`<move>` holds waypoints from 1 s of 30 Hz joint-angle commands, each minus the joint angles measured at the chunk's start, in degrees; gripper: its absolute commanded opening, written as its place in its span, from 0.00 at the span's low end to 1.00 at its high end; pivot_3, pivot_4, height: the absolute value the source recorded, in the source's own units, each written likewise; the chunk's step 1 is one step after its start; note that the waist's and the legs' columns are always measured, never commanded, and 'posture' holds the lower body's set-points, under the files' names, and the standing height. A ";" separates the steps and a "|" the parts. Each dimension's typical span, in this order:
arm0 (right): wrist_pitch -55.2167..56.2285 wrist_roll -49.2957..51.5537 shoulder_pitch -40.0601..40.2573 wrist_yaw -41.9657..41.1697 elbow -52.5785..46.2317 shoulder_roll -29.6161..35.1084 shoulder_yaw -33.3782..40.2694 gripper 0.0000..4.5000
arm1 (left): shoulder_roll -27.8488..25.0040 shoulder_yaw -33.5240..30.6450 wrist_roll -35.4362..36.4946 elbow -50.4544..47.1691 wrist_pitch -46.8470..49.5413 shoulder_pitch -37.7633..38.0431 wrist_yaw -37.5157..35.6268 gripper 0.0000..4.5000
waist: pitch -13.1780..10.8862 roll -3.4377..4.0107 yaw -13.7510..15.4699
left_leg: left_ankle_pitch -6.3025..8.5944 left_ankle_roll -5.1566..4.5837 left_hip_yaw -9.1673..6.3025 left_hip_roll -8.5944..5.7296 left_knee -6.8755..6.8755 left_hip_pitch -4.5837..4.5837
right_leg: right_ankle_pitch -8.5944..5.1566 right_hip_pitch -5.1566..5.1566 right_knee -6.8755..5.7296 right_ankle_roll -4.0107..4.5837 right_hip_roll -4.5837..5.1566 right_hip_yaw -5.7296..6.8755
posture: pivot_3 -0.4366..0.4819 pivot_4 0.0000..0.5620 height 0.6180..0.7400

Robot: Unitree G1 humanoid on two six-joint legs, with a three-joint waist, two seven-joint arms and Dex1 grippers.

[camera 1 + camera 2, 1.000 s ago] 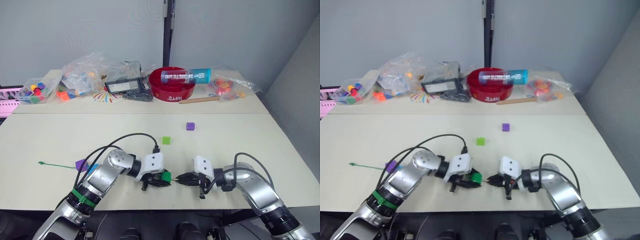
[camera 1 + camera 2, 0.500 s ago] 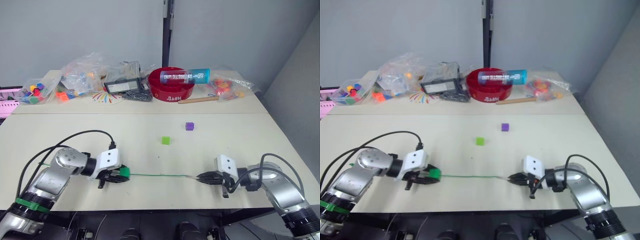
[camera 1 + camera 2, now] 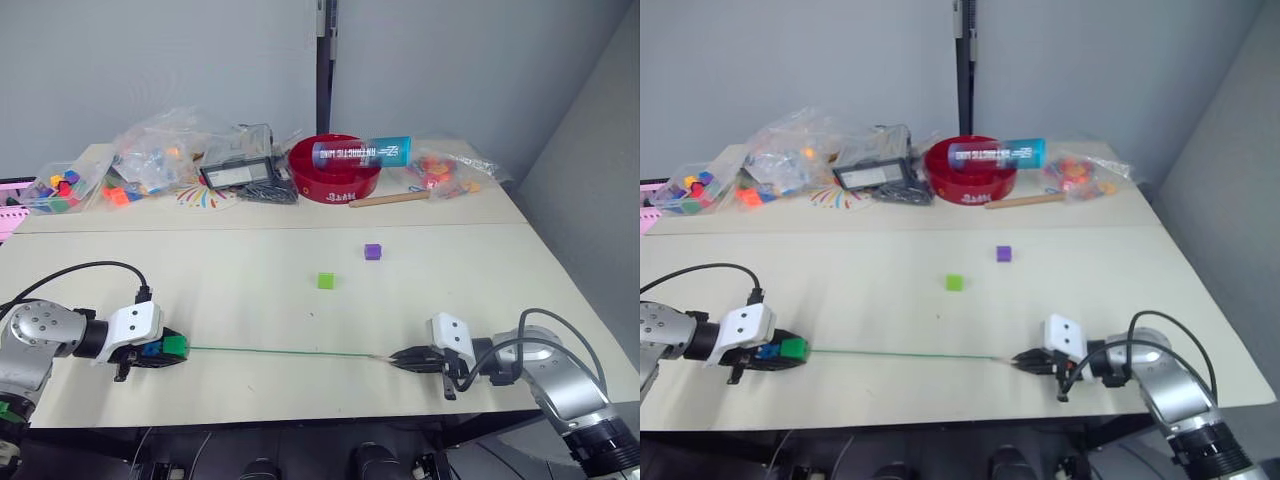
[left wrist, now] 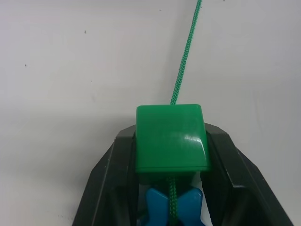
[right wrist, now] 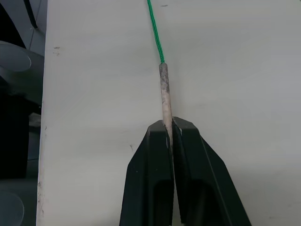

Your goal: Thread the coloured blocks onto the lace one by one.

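- Along the near edge of the table [image 3: 300, 255], the lace [image 3: 280, 351] runs taut and straight between the two grippers.
- The left gripper [image 4: 170, 155] is clenched on the darker green block [image 4: 171, 136], which the lace passes through; a sky blue block [image 4: 172, 205] sits just behind it on the same lace, between the fingers.
- The right gripper [image 5: 170, 129] is pinched tight on the pale stiff tip [image 5: 165, 96] of the lace, well to the right of the darker green block.
- A light green block [image 3: 326, 281] lies loose on the table beyond the middle of the lace; a purple block [image 3: 373, 252] lies farther back and a little right of it.
- A red bowl [image 3: 333, 172] stands at the table's far side, behind the purple block.
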State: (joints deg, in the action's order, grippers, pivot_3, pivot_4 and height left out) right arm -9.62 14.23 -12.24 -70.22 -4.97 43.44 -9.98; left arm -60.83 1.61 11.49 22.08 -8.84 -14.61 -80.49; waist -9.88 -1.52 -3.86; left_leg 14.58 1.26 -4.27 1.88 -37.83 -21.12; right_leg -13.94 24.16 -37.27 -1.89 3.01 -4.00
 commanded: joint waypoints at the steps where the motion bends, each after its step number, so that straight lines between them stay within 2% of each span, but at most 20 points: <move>1: -0.90 0.20 -1.74 -0.21 -2.35 -0.36 -0.56 0.00 | -0.52 -1.97 3.09 -4.42 5.87 0.97 -1.34 0.38 | 0.00 0.00 0.06 | 0.00 0.00 0.00 0.00 0.00 -0.01 | 0.00 0.01 0.00 0.00 0.00 0.00 | 0.48 0.27 0.92; 2: -1.01 0.11 -2.09 -0.21 -2.34 -0.43 -0.82 0.00 | -0.64 -2.40 3.76 -5.51 7.22 1.10 -1.66 0.49 | -0.01 0.00 0.10 | 0.00 0.00 -0.01 0.00 0.00 -0.03 | 0.00 0.01 0.01 -0.01 0.00 0.00 | 0.48 0.27 0.92; 4: -1.83 -0.06 -3.05 -0.02 -2.50 -0.74 -1.42 0.00 | -1.41 -2.99 3.99 -7.35 8.30 1.23 -2.01 0.65 | -0.04 -0.03 0.26 | 0.00 0.00 -0.01 -0.01 0.00 -0.07 | 0.00 0.04 0.04 -0.01 0.02 0.01 | 0.48 0.27 0.92; 6: -2.61 -0.21 -4.09 -0.04 -2.58 -1.02 -2.06 0.00 | -2.01 -3.35 3.69 -8.92 8.51 0.78 -2.02 0.78 | -0.05 -0.05 0.42 | 0.00 0.00 -0.01 -0.02 0.00 -0.09 | 0.00 0.05 0.05 -0.01 0.02 0.01 | 0.48 0.27 0.92; 7: -3.58 -0.33 -5.23 -0.09 -2.98 -1.63 -3.00 0.00 | -2.69 -3.68 5.25 -11.51 11.92 -1.26 -2.67 0.85 | -0.06 -0.07 0.48 | 0.00 0.00 -0.01 -0.01 0.00 -0.09 | 0.00 0.05 0.05 -0.01 0.02 0.01 | 0.48 0.27 0.92; 11: -6.32 -0.29 -7.60 -0.08 -3.66 -3.16 -4.98 0.00 | -3.14 -3.82 9.25 -18.68 21.24 -5.48 -3.54 0.85 | -0.13 -0.18 0.80 | 0.00 0.00 -0.05 -0.01 -0.03 -0.15 | 0.00 0.08 0.04 -0.01 0.01 0.04 | 0.48 0.27 0.92; 15: -8.46 -1.93 -10.26 1.44 -4.17 -5.55 -7.68 0.00 | 2.35 -1.07 14.21 -31.10 30.27 -5.18 0.79 0.85 | -0.12 -0.07 1.18 | 0.02 -0.03 -0.01 -0.09 -0.02 -0.15 | -0.04 0.05 0.09 -0.08 0.10 0.03 | 0.48 0.27 0.92; 19: -10.40 -3.27 -12.40 2.58 -3.92 -7.32 -9.64 0.00 | 12.66 5.98 10.35 -35.27 32.03 -6.29 8.46 0.85 | -0.12 -0.09 1.39 | 0.02 -0.03 -0.03 -0.09 -0.06 -0.19 | -0.03 0.07 0.08 -0.07 0.08 0.04 | 0.48 0.27 0.92; 23: -10.95 -3.79 -12.42 2.96 -4.21 -7.31 -10.19 0.00 | 20.27 11.30 5.64 -34.46 31.05 -8.82 14.25 0.85 | -0.12 -0.10 1.47 | 0.02 -0.03 -0.05 -0.11 -0.07 -0.18 | -0.01 0.05 0.08 -0.06 0.08 0.03 | 0.48 0.27 0.92; 27: -11.57 -3.97 -12.01 3.13 -5.04 -7.09 -10.18 0.00 | 23.47 15.35 0.61 -31.50 27.06 -9.23 15.88 0.85 | -0.11 -0.10 1.26 | 0.02 -0.03 -0.05 -0.16 -0.08 -0.17 | -0.01 0.04 0.09 -0.06 0.11 0.01 | 0.48 0.27 0.92; 30: -11.95 -3.95 -11.85 3.33 -5.45 -6.97 -10.13 0.00 | 24.85 16.45 0.63 -31.09 26.91 -9.37 15.55 0.85 | -0.11 -0.10 1.26 | 0.02 -0.03 -0.06 -0.14 -0.08 -0.14 | -0.01 0.05 0.06 -0.05 0.09 0.01 | 0.48 0.27 0.92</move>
State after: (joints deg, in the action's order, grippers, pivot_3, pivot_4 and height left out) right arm -21.55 10.17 -24.01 -67.23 -8.20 36.37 -20.70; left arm -36.18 18.12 12.18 -8.12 19.00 -23.73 -64.94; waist -9.99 -1.62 -2.60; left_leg 14.60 1.23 -4.33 1.73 -37.91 -21.26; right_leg -13.94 24.20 -37.21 -1.94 3.10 -3.99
